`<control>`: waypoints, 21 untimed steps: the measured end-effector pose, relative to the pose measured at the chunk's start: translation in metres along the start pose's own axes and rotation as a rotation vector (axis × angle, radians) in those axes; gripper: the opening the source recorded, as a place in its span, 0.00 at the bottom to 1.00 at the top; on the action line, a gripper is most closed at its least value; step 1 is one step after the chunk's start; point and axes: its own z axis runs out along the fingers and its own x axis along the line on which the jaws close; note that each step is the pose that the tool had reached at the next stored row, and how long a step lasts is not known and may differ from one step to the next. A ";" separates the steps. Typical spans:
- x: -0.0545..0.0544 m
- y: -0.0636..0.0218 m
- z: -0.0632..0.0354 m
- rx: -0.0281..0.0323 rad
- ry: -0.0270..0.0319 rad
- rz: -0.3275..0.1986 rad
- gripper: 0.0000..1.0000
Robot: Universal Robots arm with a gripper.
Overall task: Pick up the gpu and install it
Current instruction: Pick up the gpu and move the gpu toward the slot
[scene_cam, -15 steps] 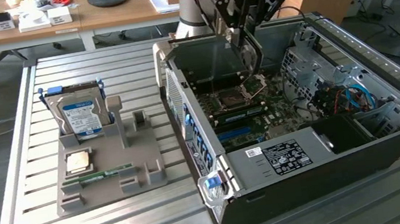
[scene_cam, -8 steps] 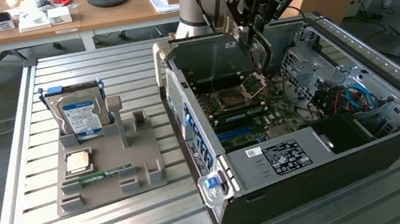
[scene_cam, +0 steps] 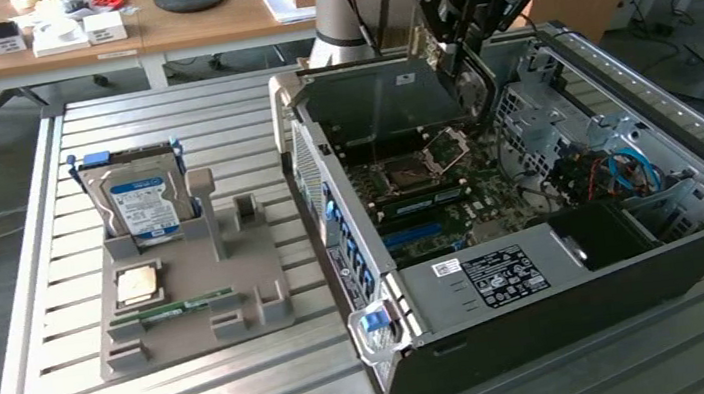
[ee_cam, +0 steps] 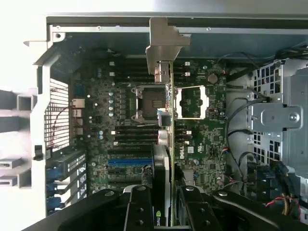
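In the exterior view my gripper [scene_cam: 461, 41] hangs over the far end of the open computer case [scene_cam: 628, 254] and is shut on the gpu [scene_cam: 461, 78]. The card hangs on edge below the fingers, above the motherboard [scene_cam: 440, 196]. In the wrist view the gpu [ee_cam: 164, 45] appears edge-on as a thin greenish line. Its silvery end bracket is at the far end, and the dark fingers [ee_cam: 139, 209] clamp it from both sides. Beneath the card lie the CPU socket [ee_cam: 149, 103] and a blue slot [ee_cam: 127, 162].
A grey parts holder [scene_cam: 250, 290] sits on the slatted metal table at the exterior view's left. It carries a blue-labelled hard drive [scene_cam: 142, 205], a CPU [scene_cam: 137, 283] and a RAM stick [scene_cam: 197, 304]. Cables [scene_cam: 618, 169] and drive cages crowd the case's right side.
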 end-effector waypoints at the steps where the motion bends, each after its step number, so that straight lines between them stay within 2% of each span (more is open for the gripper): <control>1: -0.003 0.0001 0.0001 0.0000 0.0000 0.000 0.27; 21: -0.054 0.0025 0.0015 -0.0002 0.0000 0.000 0.27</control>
